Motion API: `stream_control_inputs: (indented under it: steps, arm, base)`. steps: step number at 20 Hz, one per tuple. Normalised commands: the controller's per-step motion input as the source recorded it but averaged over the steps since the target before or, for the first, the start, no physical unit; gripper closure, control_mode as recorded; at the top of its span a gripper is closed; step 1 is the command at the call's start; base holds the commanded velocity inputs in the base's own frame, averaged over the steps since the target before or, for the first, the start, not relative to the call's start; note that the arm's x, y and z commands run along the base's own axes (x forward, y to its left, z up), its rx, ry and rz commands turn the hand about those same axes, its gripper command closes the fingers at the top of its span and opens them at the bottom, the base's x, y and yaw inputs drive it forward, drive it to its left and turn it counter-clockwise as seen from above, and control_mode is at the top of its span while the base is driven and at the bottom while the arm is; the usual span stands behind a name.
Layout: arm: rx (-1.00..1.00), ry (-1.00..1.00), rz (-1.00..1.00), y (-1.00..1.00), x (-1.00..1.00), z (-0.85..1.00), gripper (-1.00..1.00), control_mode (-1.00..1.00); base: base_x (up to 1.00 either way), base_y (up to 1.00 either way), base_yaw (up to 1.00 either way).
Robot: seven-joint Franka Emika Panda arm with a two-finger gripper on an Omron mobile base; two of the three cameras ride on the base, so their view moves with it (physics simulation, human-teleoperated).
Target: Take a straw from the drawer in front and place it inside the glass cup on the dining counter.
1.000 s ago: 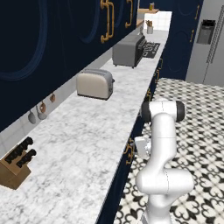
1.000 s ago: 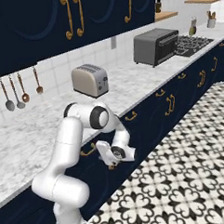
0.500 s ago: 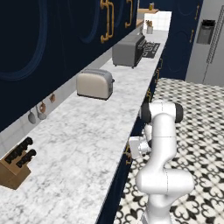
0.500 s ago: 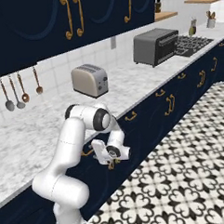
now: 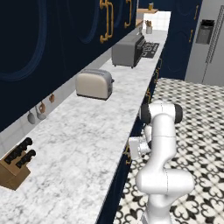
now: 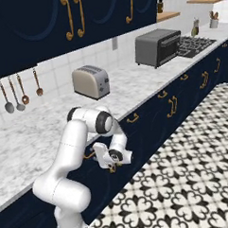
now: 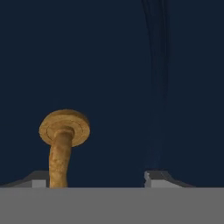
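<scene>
A: Gripper (image 6: pixel 110 167) first — where is it?

B: Low against the navy cabinet front under the marble wall counter (image 5: pixel 78 148), pressed up to the drawer (image 7: pixel 109 65). In the hand view the drawer's brass handle (image 7: pixel 61 144) rises between the two fingertips (image 7: pixel 155 177), close by the left one.

A: Are the jaws clamped on it?

B: They stand apart, one on each side of the handle — I cannot tell whether either pad touches the brass.

A: And the drawer itself?

B: Its flat navy face sits flush in front of the hand; in the right base view it looks shut, in line with the neighbouring fronts.

A: What else is on that counter?

B: A toaster (image 5: pixel 94 84) and a toaster oven (image 5: pixel 127 50) farther along, and a knife block (image 5: pixel 15 168) at the near end. Utensils (image 6: pixel 21 90) hang on the tiled wall.
</scene>
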Motion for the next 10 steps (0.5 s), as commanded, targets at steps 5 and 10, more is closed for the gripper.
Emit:
stream_control_inputs:
  steps: [5,10]
  arm:
    - [0.01,0.01,-0.01,0.01,-0.10,-0.13,1.00,-1.00]
    - [0.13,0.00,0.00,-0.46,-0.26,-0.07,1.00,-1.00]
  base:
    - [0.00,0.00,0.00]
    - [0.00,0.00,0.00]
